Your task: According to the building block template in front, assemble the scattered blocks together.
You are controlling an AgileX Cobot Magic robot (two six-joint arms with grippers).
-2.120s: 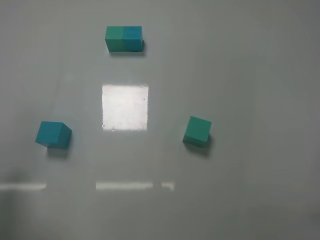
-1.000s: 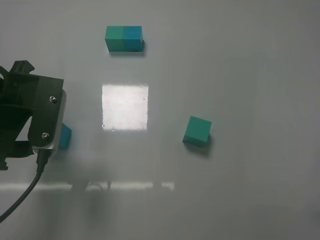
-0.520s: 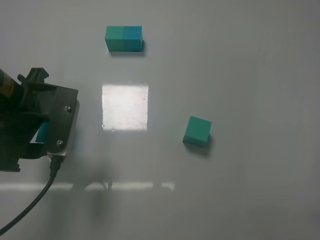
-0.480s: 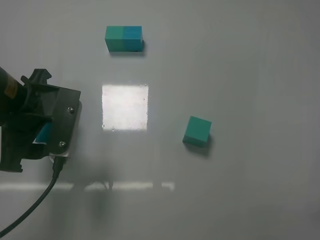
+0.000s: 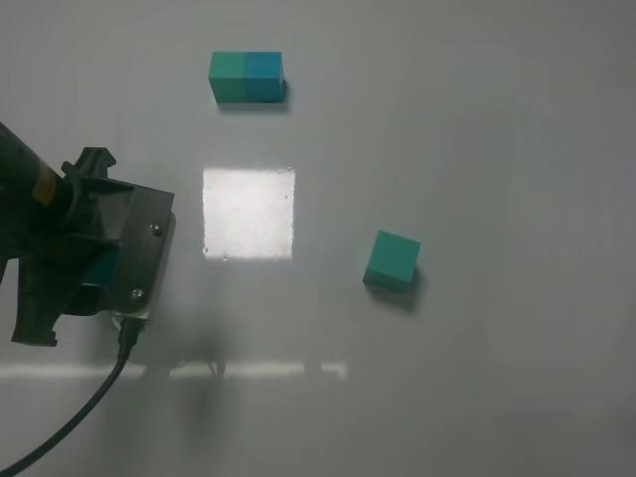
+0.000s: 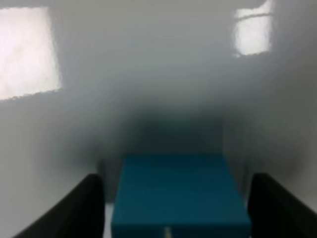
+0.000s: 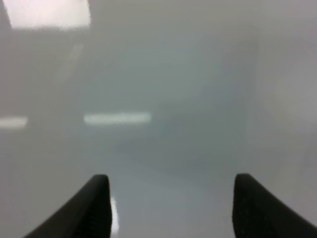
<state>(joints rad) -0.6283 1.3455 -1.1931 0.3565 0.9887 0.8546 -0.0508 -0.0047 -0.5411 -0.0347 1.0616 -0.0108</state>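
Left wrist view puts the blue-teal cube point(image 6: 181, 196) squarely between the left jaws, which are spread wide, with one dark finger point(image 6: 74, 208) on either side and a strip of bare table point(image 6: 148, 74) showing in each gap, so neither finger touches it. The cube's side faces run parallel to the fingers and its far edge reaches slightly past their tips. Being a cube, it has no long axis to line up. How low the jaws sit around it is hard to tell from this blurred view. From the exterior high camera only a sliver of that cube point(image 5: 99, 270) shows under the left arm point(image 5: 70, 238). The green-teal cube point(image 5: 392, 260) lies well apart from the left jaws, off to their side across the bright light patch point(image 5: 248, 213), and the building block template point(image 5: 246, 77) lies well ahead of them with its long axis running crosswise. The right jaws are also spread, with nothing but table between their fingers point(image 7: 94, 208). The left arm is plainly the nearer to the blue-teal cube, so closing on it looks like the next step.
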